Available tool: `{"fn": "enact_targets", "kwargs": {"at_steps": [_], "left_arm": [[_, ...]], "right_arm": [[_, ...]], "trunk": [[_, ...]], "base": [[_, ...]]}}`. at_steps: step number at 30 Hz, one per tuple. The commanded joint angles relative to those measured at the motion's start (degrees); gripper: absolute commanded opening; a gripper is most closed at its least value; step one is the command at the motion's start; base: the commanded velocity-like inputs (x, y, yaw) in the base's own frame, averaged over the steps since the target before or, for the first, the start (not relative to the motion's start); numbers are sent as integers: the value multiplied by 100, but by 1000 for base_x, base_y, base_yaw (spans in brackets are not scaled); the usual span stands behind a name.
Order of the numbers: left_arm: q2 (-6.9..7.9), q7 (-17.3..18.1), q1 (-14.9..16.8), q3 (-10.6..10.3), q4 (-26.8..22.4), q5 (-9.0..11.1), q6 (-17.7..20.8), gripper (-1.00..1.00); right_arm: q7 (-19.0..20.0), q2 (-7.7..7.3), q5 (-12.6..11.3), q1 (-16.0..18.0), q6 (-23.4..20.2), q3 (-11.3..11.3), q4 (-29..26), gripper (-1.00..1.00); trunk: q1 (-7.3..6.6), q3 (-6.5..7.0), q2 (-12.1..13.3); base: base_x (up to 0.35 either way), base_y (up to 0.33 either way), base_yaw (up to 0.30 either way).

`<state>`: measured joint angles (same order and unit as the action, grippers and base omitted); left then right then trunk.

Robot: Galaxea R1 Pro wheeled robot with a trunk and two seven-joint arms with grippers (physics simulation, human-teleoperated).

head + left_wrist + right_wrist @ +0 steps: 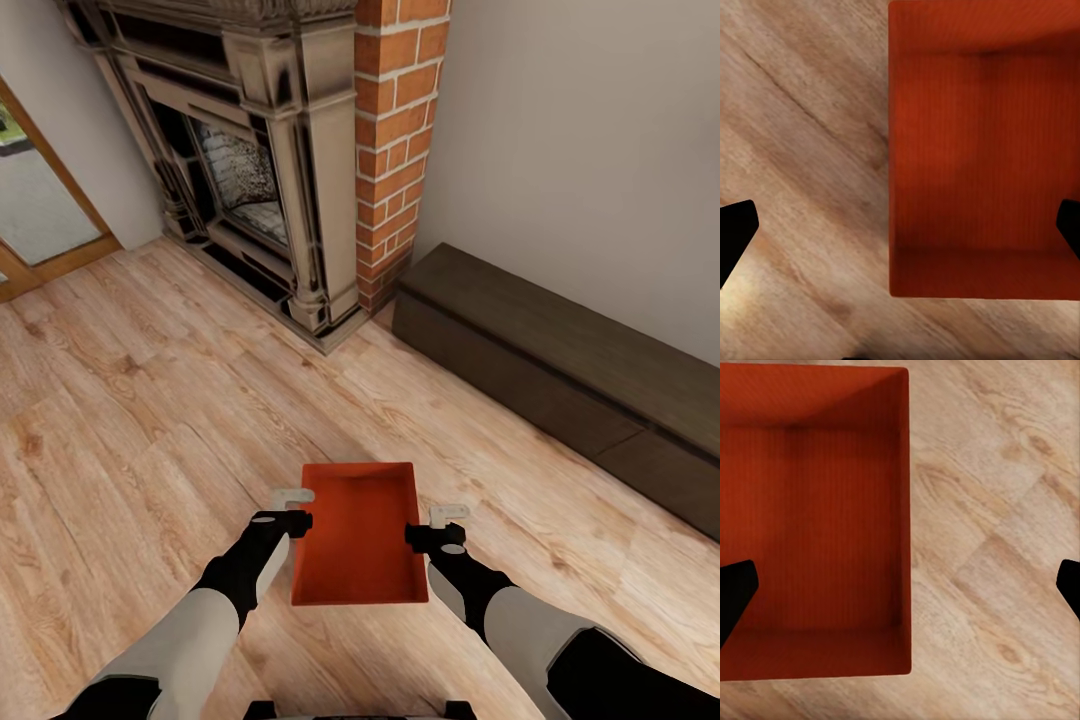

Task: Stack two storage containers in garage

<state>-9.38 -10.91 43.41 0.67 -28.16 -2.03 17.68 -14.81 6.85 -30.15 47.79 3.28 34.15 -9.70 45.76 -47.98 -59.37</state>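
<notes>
Head view: an orange-red rectangular open-topped storage container sat between the two arms above the light wood-plank flooring of the living room, with the left pincer at its left wall and the right pincer at its right wall, an arrangement that reads as a two-sided hold for carrying; whether the tub rested on the planks or hung clear could not be told. A red-brick fireplace column and a long dark low cabinet stood well ahead along the grey wall. Left wrist view: the left pincer's dark fingertips stood wide apart, one over the planks and one over the tub's interior, straddling its near wall; no firm clamping was visible. Right wrist view: the right pincer's fingertips likewise stood wide, straddling the opposite wall. The container appeared empty. Judged from the setting, the transfer to the garage had not yet been completed.
</notes>
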Motion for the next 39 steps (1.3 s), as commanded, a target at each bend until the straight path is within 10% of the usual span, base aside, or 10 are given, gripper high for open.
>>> {"fn": "enact_targets", "kwargs": {"at_steps": [1, 39], "left_arm": [[-3, -10, 0, 7, -8, -19, 34, 100], [6, 7, 0, 53, 174, 45, -50, 100]], "right_arm": [[-21, 0, -61, 3, 24, 47, 3, 100], [-21, -1, -70, 6, 33, 47, 3, 100]], "trunk": [[23, -22, -44], [857, -704, -1568]], "base": [[0, 0, 0], [0, 0, 0]]}}
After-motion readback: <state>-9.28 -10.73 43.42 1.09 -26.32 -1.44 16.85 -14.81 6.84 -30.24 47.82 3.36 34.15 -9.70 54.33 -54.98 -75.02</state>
